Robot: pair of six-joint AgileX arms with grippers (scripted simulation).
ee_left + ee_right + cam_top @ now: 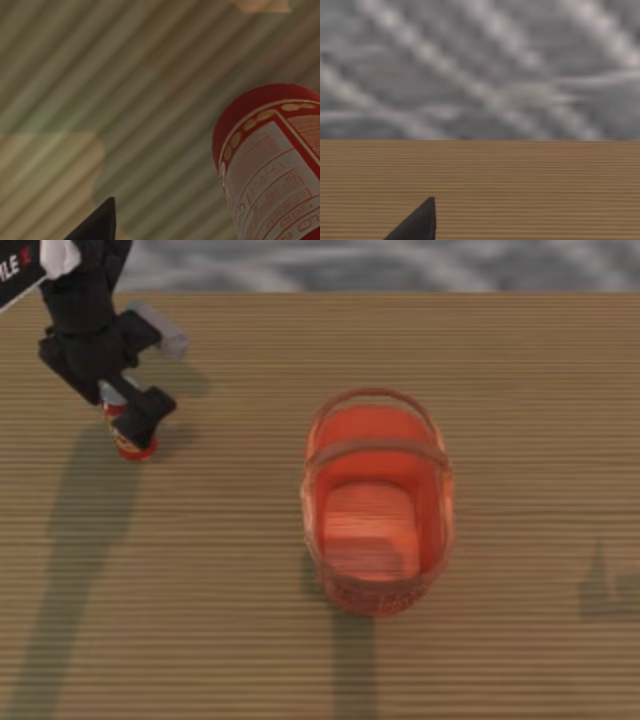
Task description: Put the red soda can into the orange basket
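Left hand [135,415] mostly hides red soda can [133,445].

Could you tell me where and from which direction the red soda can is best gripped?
Probably across its round side wall, from above: the red soda can seems to stand upright at the table's left, under the left gripper.

The left arm reaches down from the top view's upper left corner, its dark wrist bent toward the table. The left gripper [135,418] points downward close to the red soda can [133,443]. The right arm is out of the top view.
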